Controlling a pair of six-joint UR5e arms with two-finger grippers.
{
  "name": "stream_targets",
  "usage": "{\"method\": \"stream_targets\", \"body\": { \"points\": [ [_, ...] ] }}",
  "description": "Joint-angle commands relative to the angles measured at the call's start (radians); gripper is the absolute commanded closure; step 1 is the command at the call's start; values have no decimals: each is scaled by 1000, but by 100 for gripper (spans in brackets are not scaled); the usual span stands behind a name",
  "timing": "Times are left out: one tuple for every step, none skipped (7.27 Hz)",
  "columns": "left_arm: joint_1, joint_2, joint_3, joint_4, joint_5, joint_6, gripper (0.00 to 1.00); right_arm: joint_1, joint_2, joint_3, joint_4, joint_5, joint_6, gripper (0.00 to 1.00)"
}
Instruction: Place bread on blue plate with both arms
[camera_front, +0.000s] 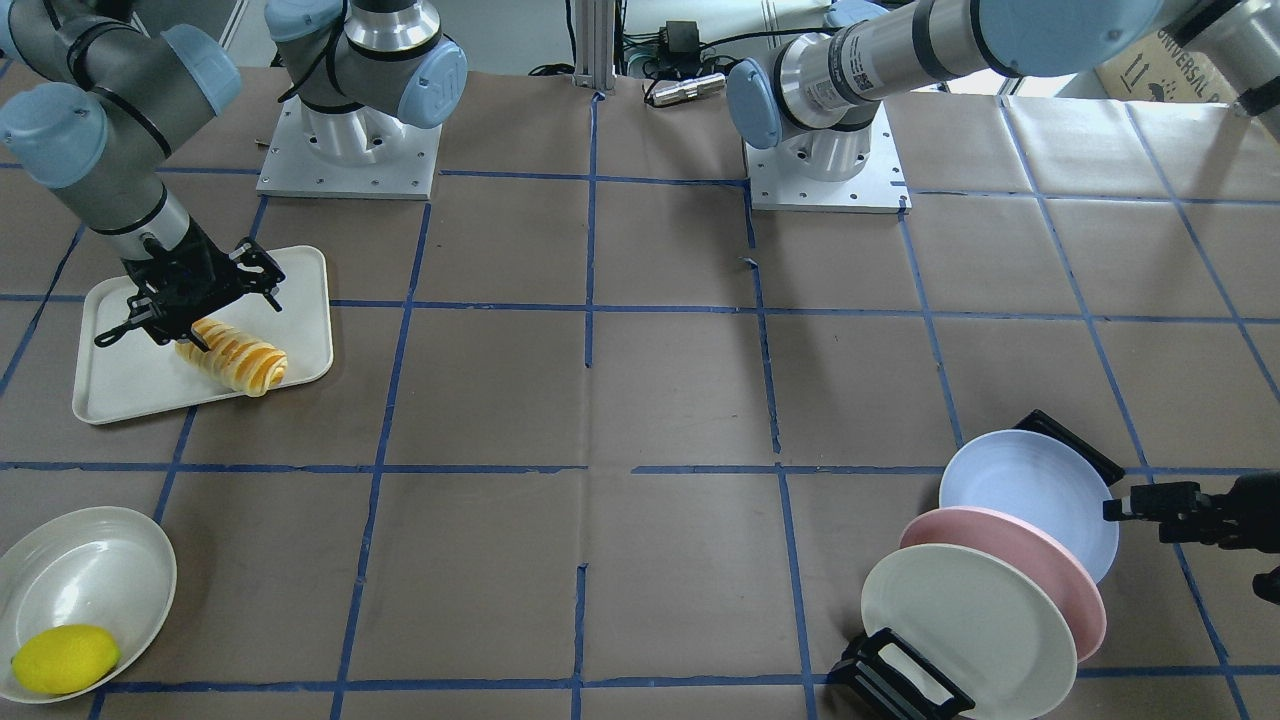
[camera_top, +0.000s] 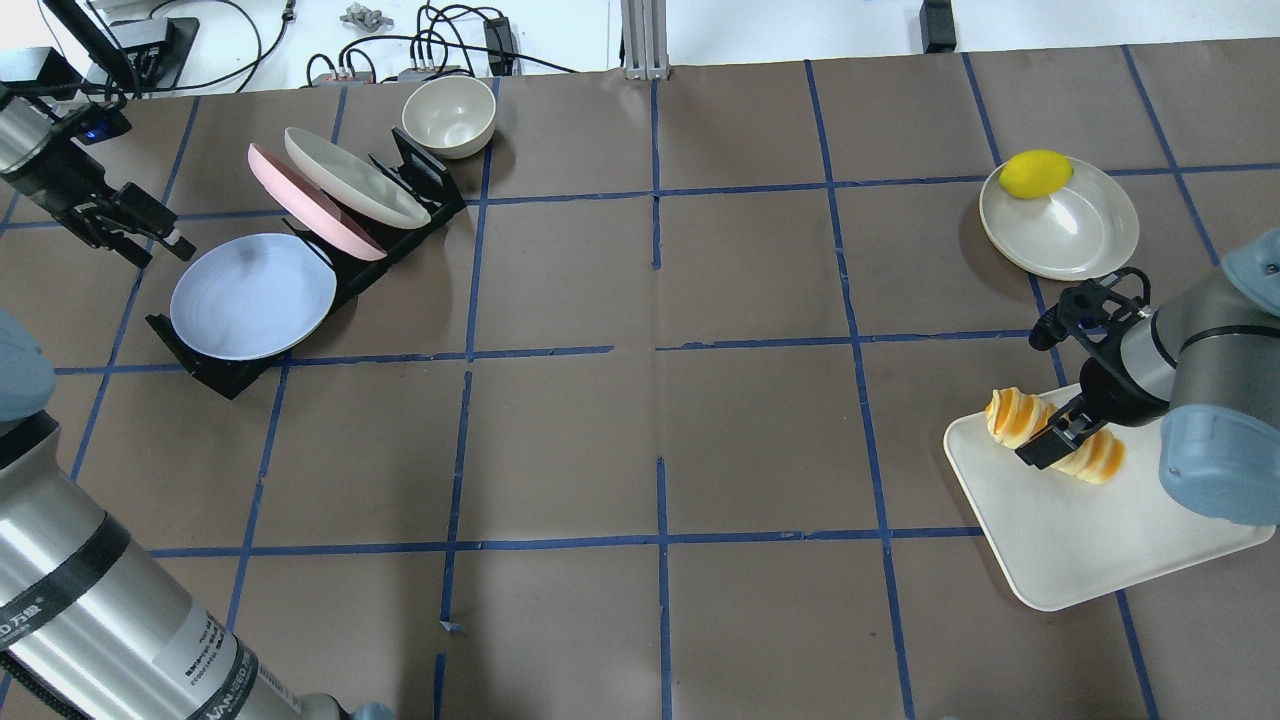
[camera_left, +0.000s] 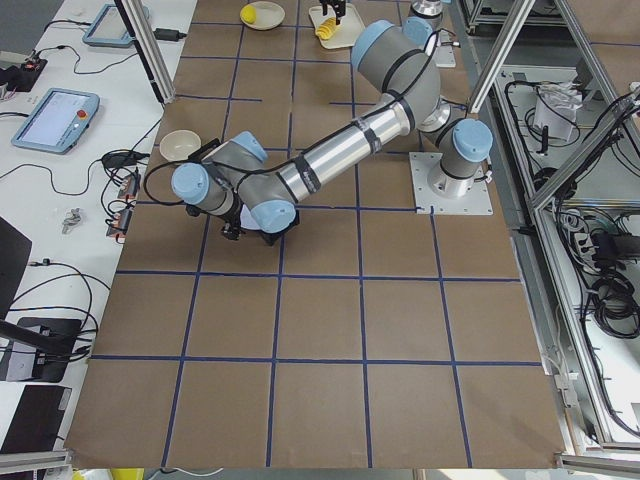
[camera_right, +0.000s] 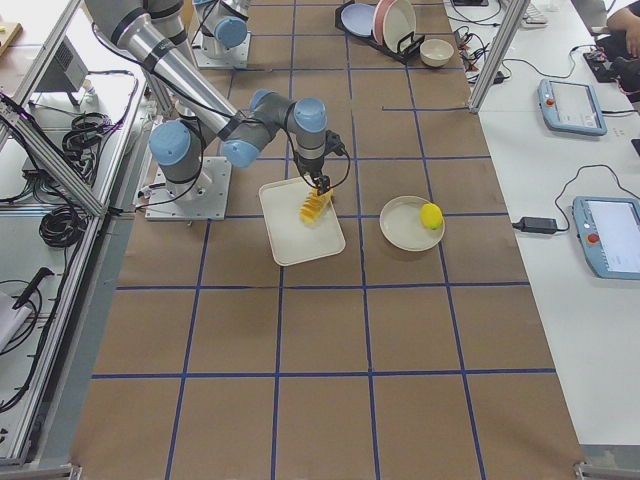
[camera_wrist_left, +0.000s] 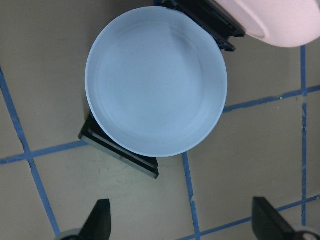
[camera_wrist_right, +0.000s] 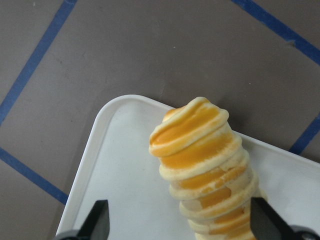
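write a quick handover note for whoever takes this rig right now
Right gripper: open, fingers above the bread, which lies on the white tray; not clamped.
Left gripper: open, beside the blue plate, not touching it.
Blue plate: leaning in the end slot of the black rack, next to the pink plate and the cream plate.
Done: each arm is at its thing; nothing picked up.
Left: grip the bread, get the blue plate out of the rack, set the bread on it.

Blue plate (camera_wrist_left: 156, 85) upper centre, seated in black rack (camera_wrist_left: 122, 152); pink plate (camera_wrist_left: 272, 20) edge at 1 o'clock; left gripper (camera_wrist_left: 184, 223) jaws wide apart, 6 o'clock.
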Motion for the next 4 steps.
{"method": "stream_targets", "body": {
  "points": [
    [4, -62, 2, -5, -39, 3, 11, -10, 68, 1, -95, 1, -36, 0],
    [4, -70, 3, -19, -38, -2, 47, -10, 107, -3, -120, 1, -41, 0],
    [4, -70, 14, -66, -39, -4, 76, -10, 142, 4, -157, 3, -32, 0],
    [6, -68, 25, -81, -39, -5, 82, -8, 171, 0, -186, 1, -37, 6]
  ]
}}
